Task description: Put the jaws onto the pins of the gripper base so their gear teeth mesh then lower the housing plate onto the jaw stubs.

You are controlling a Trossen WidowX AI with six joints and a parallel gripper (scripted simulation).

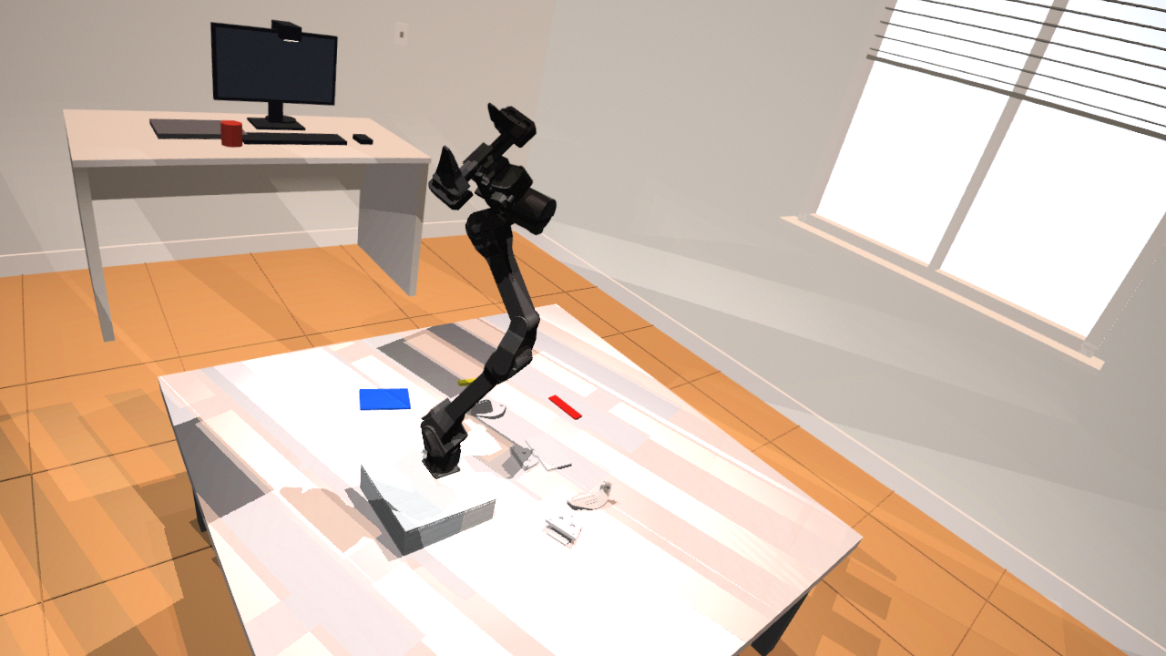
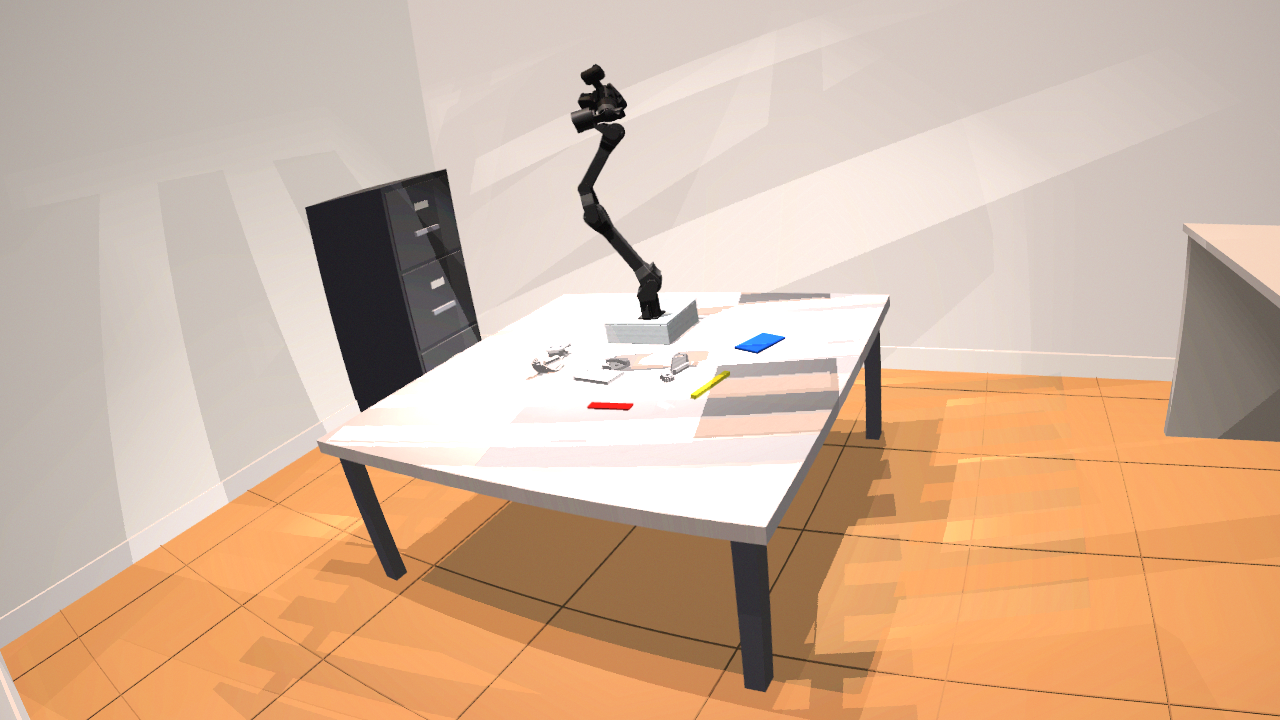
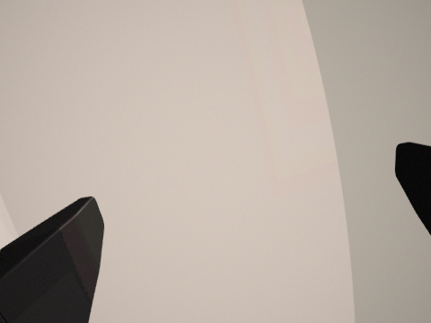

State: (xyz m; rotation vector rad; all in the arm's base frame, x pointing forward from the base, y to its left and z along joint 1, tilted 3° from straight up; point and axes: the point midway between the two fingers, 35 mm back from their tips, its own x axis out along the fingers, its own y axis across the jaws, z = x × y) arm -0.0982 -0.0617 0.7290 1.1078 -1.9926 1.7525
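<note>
My gripper [image 1: 467, 128] [image 3: 251, 186] is open and empty, raised high above the table and far from the parts. A white curved jaw [image 1: 588, 498] lies close to a small blocky white part [image 1: 563, 527]. Another curved white jaw [image 2: 682, 361] lies apart, partly behind the arm in the top view. Between the jaws, a small white part [image 1: 522, 455] [image 2: 615, 363] lies by a thin flat white piece [image 1: 557, 466] [image 2: 595, 376]. I cannot tell which of these is the base or the housing plate. No jaw appears mounted. The wrist view shows only fingers and wall.
The arm stands on a grey-white block [image 1: 448, 520] [image 2: 637, 333] on the table [image 1: 700, 603] [image 2: 572, 501]. A blue plate [image 1: 384, 398] [image 2: 759, 342], a yellow bar [image 1: 465, 382] [image 2: 710, 385] and a red bar [image 1: 565, 406] [image 2: 610, 406] lie around the parts.
</note>
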